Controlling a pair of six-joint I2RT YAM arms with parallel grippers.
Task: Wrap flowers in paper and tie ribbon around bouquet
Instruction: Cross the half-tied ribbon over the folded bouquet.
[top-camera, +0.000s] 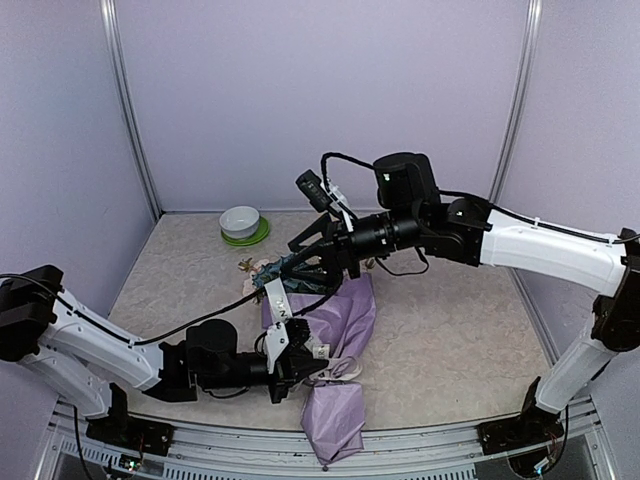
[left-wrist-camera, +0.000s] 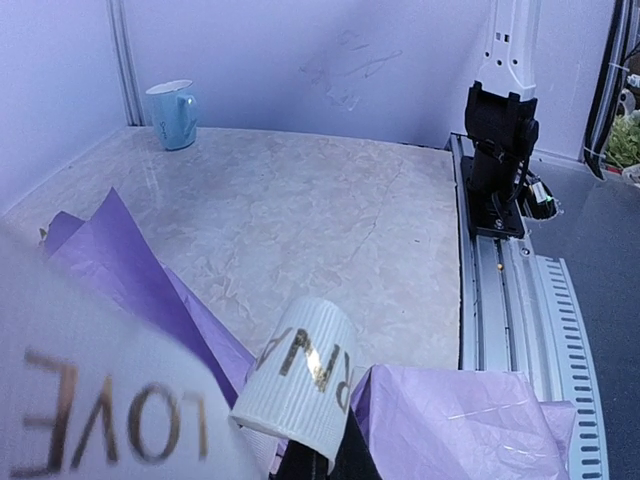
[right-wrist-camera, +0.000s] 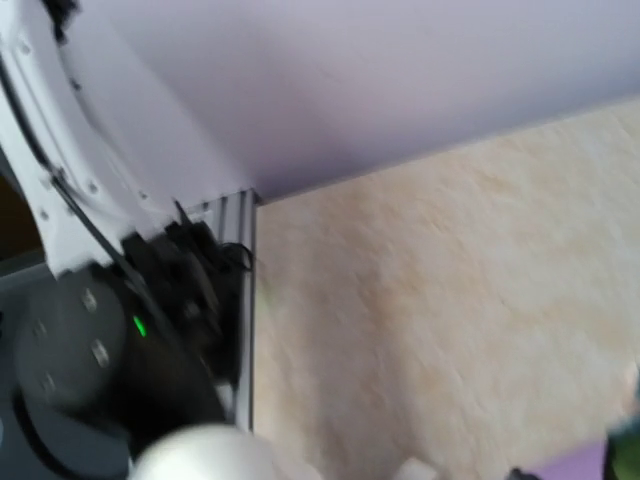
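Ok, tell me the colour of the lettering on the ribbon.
Dark gold-brown letters on the cream-white ribbon; the left wrist view shows it best.

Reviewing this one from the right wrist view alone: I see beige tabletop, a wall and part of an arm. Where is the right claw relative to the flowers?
Observer: In the top view the right claw stands open right at the pale pink and blue artificial flowers, which lie at the far end of the lilac crinkly wrapping paper.
Operator: And the ribbon?
Observer: The left claw is shut on the cream-white lettered ribbon, low beside the paper's near end.
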